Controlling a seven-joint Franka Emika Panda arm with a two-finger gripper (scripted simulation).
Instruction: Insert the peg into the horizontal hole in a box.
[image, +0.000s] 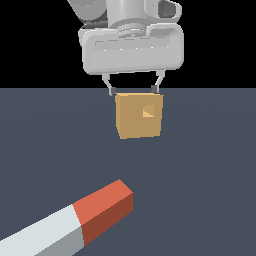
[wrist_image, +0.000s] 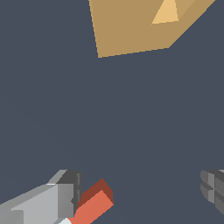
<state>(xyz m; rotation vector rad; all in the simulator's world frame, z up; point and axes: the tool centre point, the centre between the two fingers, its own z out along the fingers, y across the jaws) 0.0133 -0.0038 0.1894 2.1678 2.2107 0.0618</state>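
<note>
The peg (image: 75, 220) lies flat on the dark floor at the front of the exterior view's left, with its red-orange half (image: 107, 207) pointing toward the box. The tan box (image: 139, 116) sits further back, and its small square hole (image: 148, 112) is in the face toward the camera, off-centre. My gripper (image: 134, 90) hangs open and empty, with its fingertips showing just above the box's top edge. In the wrist view the box (wrist_image: 131, 26) and hole (wrist_image: 166, 13) lie apart from the gripper (wrist_image: 140, 190). The peg's red end (wrist_image: 94, 205) shows beside one finger (wrist_image: 65, 192), lower down.
Only the plain dark grey floor (image: 210, 175) surrounds the box and the peg. Beyond its far edge the background is black.
</note>
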